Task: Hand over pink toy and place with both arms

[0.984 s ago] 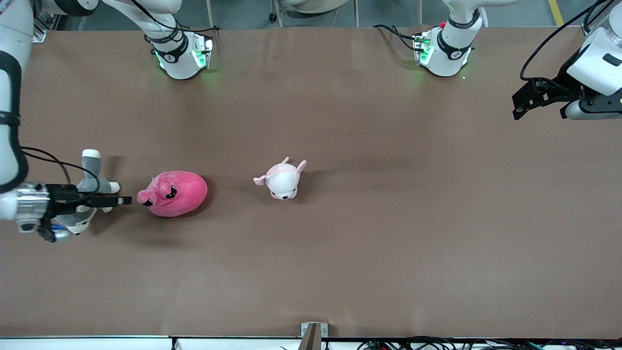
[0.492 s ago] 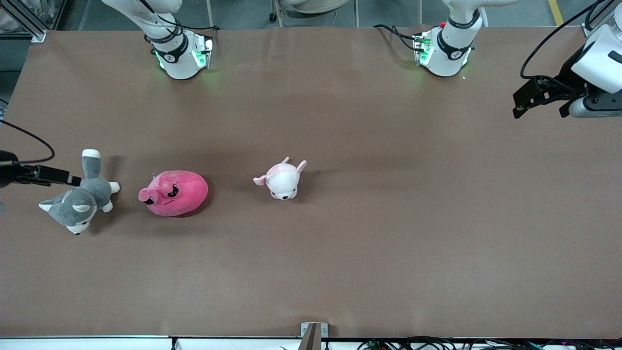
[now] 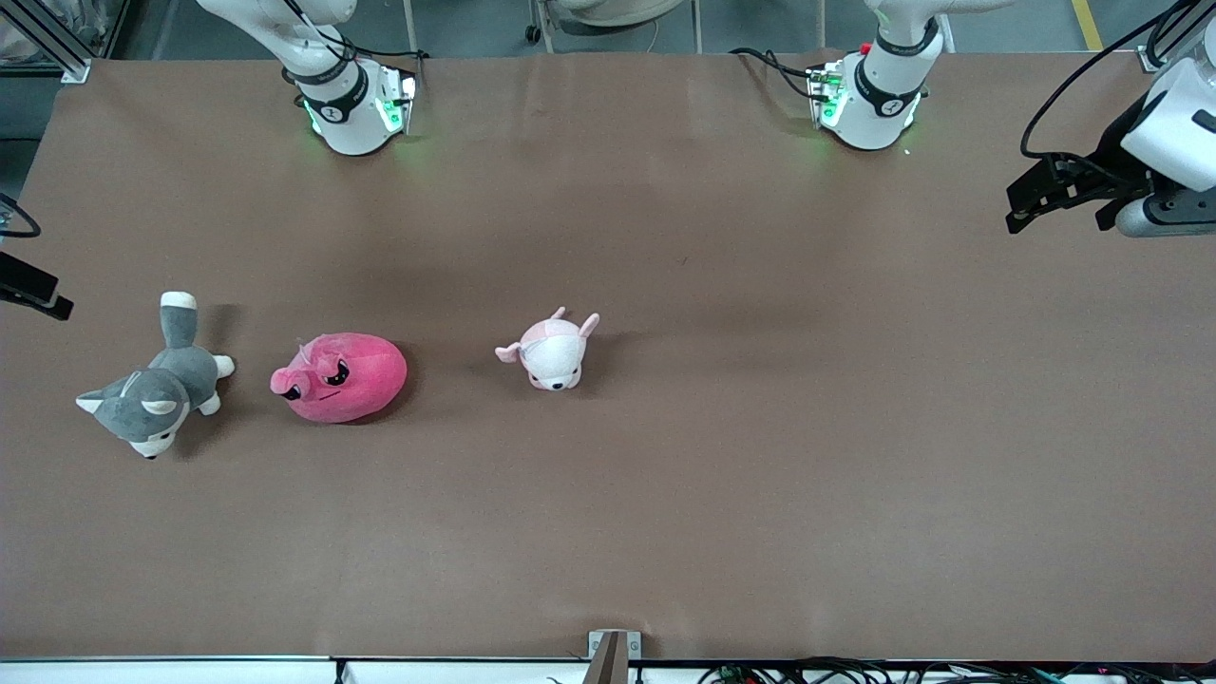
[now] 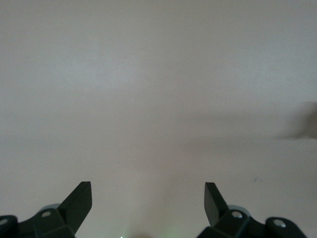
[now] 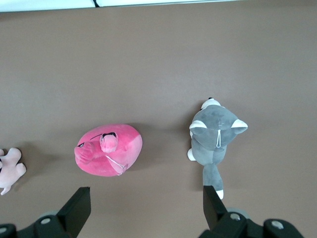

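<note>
The pink toy [image 3: 339, 377] is a round hot-pink plush with dark angry eyes, lying on the brown table toward the right arm's end. It also shows in the right wrist view [image 5: 109, 150]. My right gripper [image 5: 147, 201] is open and empty, raised high above the toy and the grey dog. In the front view only its black tip [image 3: 43, 294] shows at the table's edge. My left gripper [image 3: 1053, 214] waits over the left arm's end of the table. It is open and empty in the left wrist view [image 4: 148, 196], with only bare table under it.
A grey-and-white plush dog [image 3: 152, 385] lies beside the pink toy, closer to the right arm's end; it also shows in the right wrist view [image 5: 214, 139]. A small pale pink-and-white plush [image 3: 551, 351] lies toward the table's middle. Both arm bases [image 3: 351, 104] [image 3: 869, 95] stand at the table's back edge.
My right gripper has drawn back from beside the pink toy, past the grey dog, to the table's edge and has risen. The toys have not moved. The left arm barely shifted.
</note>
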Action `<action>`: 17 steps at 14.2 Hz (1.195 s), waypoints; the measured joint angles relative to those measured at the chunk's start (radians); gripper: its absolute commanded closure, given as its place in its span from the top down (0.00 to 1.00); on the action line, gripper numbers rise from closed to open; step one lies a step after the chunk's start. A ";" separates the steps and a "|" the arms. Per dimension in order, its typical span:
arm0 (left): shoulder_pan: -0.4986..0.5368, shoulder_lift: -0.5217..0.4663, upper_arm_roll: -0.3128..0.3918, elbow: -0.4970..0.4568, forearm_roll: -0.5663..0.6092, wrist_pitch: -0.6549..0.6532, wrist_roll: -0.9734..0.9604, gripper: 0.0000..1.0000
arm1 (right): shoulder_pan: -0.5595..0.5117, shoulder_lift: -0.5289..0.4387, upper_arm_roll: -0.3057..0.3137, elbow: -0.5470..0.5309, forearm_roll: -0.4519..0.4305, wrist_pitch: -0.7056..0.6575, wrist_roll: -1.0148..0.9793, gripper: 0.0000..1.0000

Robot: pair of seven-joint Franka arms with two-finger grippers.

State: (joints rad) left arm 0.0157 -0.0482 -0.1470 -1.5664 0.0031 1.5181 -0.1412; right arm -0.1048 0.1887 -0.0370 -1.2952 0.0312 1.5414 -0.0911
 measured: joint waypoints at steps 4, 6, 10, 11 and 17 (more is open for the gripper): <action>0.003 0.006 0.000 -0.007 0.000 0.000 0.000 1.00 | 0.024 -0.013 0.001 -0.016 -0.037 0.009 0.028 1.00; 0.005 0.004 0.000 -0.007 0.000 0.000 0.000 1.00 | 0.036 -0.061 0.002 -0.087 -0.045 0.064 0.039 1.00; 0.006 -0.010 0.000 -0.005 0.000 -0.014 0.001 1.00 | 0.036 -0.182 -0.001 -0.241 -0.046 0.097 0.047 1.00; 0.006 -0.011 0.000 -0.003 0.000 -0.016 0.001 1.00 | 0.036 -0.204 -0.003 -0.269 -0.046 0.103 0.047 1.00; 0.008 0.002 0.001 0.015 0.000 -0.016 0.002 1.00 | 0.035 -0.275 -0.004 -0.366 -0.046 0.118 0.047 1.00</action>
State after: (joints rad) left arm 0.0242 -0.0465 -0.1462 -1.5512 0.0031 1.5021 -0.1391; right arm -0.0694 -0.0867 -0.0412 -1.6616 -0.0147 1.6595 -0.0441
